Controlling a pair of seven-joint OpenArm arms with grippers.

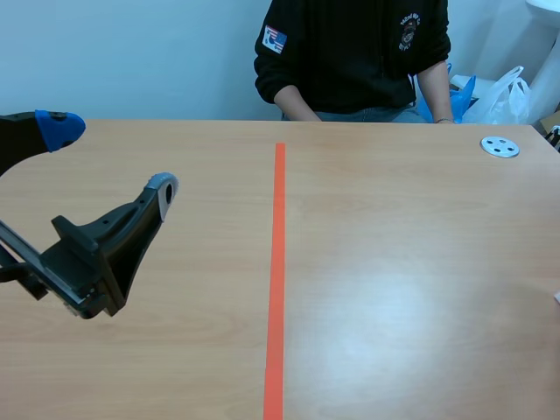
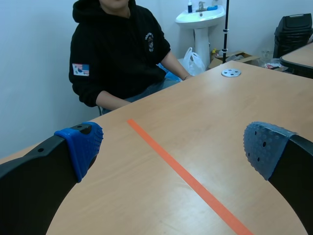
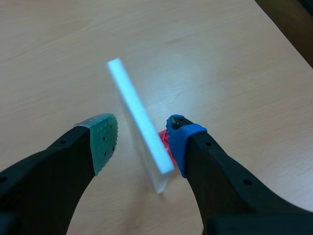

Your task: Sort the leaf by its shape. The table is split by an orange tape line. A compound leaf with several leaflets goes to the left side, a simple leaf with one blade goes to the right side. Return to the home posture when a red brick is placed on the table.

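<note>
No leaf shows on the table (image 1: pixel 394 262) in the scene view. In the right wrist view a flat pale plate (image 3: pixel 139 120) stands tilted on edge between the fingers of my right gripper (image 3: pixel 142 129). It rests against the blue pad (image 3: pixel 178 142), and a gap of bare table separates it from the green pad (image 3: pixel 103 139). A small red patch (image 3: pixel 164 142) shows behind the plate; I cannot tell what it is. My left gripper (image 1: pixel 109 157) hangs open and raised over the table's left side, with nothing between its pads (image 2: pixel 83 147).
An orange tape line (image 1: pixel 277 280) splits the table down the middle. A person (image 1: pixel 350 52) in a dark top sits across it. A grey disc (image 1: pixel 500 147) lies at the far right corner. A small pale thing (image 1: pixel 557 298) shows at the right edge.
</note>
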